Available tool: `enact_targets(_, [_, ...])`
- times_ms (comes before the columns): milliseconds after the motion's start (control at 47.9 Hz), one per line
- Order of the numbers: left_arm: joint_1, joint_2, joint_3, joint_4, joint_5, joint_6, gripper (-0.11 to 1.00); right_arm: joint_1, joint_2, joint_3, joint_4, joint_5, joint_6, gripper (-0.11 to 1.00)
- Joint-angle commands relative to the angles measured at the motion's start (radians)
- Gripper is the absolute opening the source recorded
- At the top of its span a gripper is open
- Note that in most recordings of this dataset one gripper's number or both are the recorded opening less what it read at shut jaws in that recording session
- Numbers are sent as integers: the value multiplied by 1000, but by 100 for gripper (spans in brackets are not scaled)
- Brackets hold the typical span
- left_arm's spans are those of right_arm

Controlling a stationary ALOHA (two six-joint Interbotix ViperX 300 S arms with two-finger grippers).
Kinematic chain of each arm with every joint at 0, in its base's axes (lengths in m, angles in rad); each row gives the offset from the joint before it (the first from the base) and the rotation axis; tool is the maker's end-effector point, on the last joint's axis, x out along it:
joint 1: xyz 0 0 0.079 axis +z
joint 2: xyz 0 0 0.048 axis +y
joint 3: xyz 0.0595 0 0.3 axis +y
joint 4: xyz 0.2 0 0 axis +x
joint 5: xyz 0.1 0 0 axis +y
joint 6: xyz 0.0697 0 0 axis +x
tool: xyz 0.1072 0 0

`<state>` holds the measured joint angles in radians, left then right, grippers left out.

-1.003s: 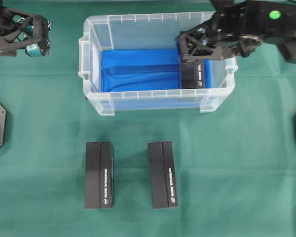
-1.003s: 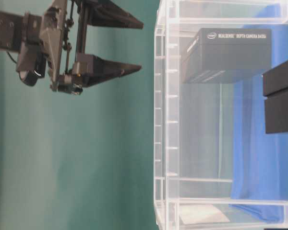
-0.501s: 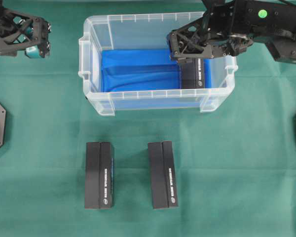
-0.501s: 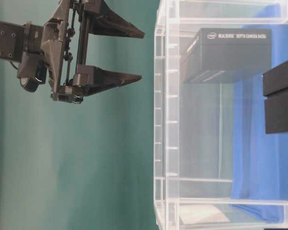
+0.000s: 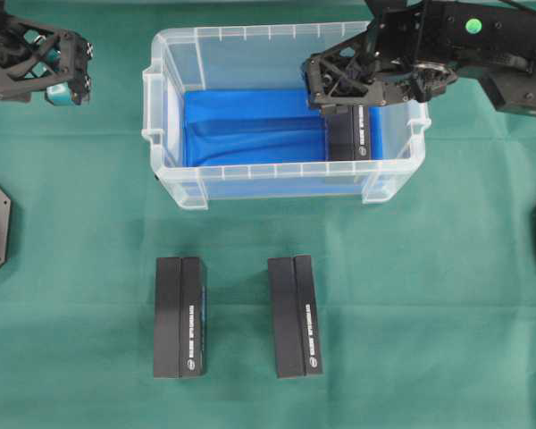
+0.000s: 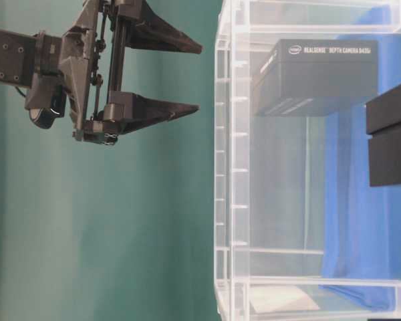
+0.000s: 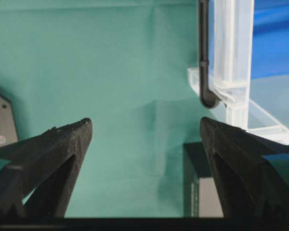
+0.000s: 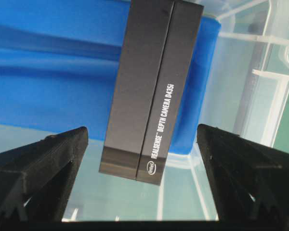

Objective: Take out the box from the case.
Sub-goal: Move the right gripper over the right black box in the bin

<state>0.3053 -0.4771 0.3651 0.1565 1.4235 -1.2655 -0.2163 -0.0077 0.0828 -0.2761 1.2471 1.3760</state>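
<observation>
Since a second earlier, the right tool (image 5: 339, 85) had slid leftward over the case (image 5: 165, 134) until it hung above the far end of the last box inside, then settled, with no shift in the final half second; the left tool (image 5: 58, 67) had kept its place throughout, off to the left of the case and well apart from it.

Both tools stood released, jaws spread wide and holding nothing. The right wrist view showed the box (image 8: 151, 91) lying between the two open fingers (image 8: 38, 163), lengthwise on the blue lining (image 8: 53, 72) at the right end of the case, near the clear side wall, with its printed edge facing up. In the table-level view the right tool (image 6: 194, 77) was above the rim and had not yet entered the case. Two more black boxes (image 5: 180, 317) (image 5: 295, 315) lay side by side on the green table (image 5: 447, 313) in front of the case.

The step in hand looked like the approach to the grasp on the third box. The next move would call for a straight descent into the case, keeping the fingers clear of the side wall and rim, so the jaws straddle the box's narrow width before closing. The wall beside the box left little room for the outer finger, which seemed the main risk.
</observation>
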Motion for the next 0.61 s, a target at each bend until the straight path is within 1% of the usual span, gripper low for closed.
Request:
enact_targets(0, [2, -11, -12, 3, -3, 2, 93, 2, -11, -8, -5, -9, 0, 92])
enact_targets(146, [0, -11, -12, 3, -3, 2, 93, -3, -6, 8, -5, -34, 2, 92])
enact_targets(585, [0, -11, -11, 5, -3, 2, 93, -17, -6, 78, -5, -121, 34, 92])
